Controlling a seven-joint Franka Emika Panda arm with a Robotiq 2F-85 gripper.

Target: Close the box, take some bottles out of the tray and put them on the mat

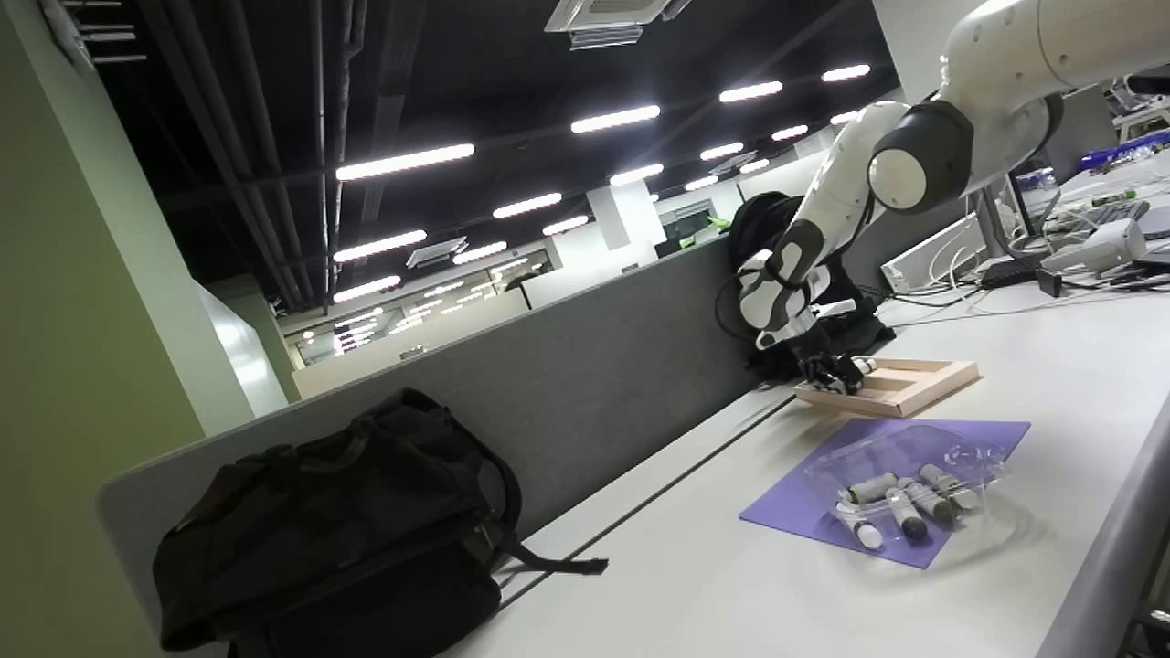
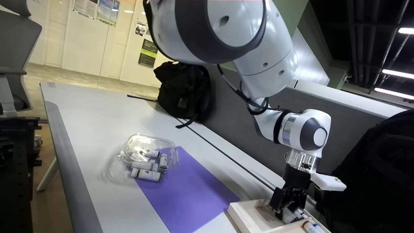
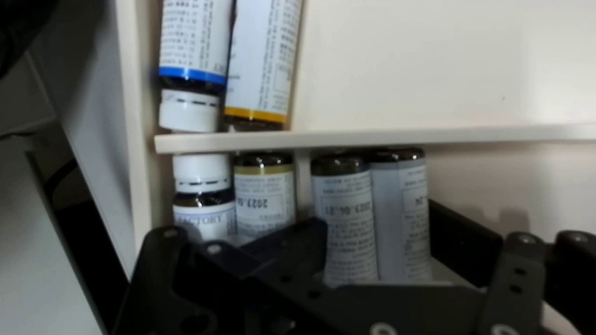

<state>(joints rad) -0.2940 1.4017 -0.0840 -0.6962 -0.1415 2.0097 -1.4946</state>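
Observation:
My gripper [image 3: 377, 219] reaches into the light tan box [image 2: 243, 217], its fingers pressed against both sides of two bottles [image 3: 347, 209] lying side by side; their lower ends are hidden behind the gripper. Left of them in the wrist view lie another white-capped bottle [image 3: 201, 174] and a gold-banded bottle [image 3: 264, 195]. Beyond the divider are a blue-banded bottle [image 3: 193, 42] and an orange-banded one [image 3: 263, 60]. The box stands open. On the purple mat [image 2: 194, 194], partly over its edge, sits a clear plastic tray [image 2: 145, 141] holding several bottles [image 1: 905, 512].
A thin divider [image 3: 372, 137] splits the box into compartments. A grey partition [image 1: 622, 338] runs behind the table. One black backpack [image 1: 347, 530] leans on it, and another [image 2: 378, 174] stands close behind the box and wrist. Cables and a keyboard [image 1: 1120, 215] lie farther along.

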